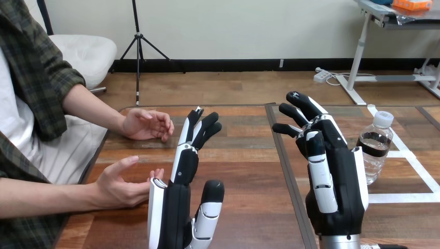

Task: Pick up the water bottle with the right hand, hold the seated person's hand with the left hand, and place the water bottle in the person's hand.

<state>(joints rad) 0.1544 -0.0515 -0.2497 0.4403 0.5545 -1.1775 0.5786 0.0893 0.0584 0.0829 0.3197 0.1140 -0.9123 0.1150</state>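
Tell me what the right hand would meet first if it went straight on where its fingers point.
Probably nothing: the right hand points forward and slightly left over bare table toward the far edge. The water bottle stands to its right, off that line; depth is unclear.

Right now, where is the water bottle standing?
In the head view, the water bottle stands upright on the table, at the right, beside the right hand.

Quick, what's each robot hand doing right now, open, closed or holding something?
Left hand: open, fingers straight, holding nothing, beside the person's lower hand.
Right hand: open, holding nothing; clear plastic water bottle with a white cap stands beside it.
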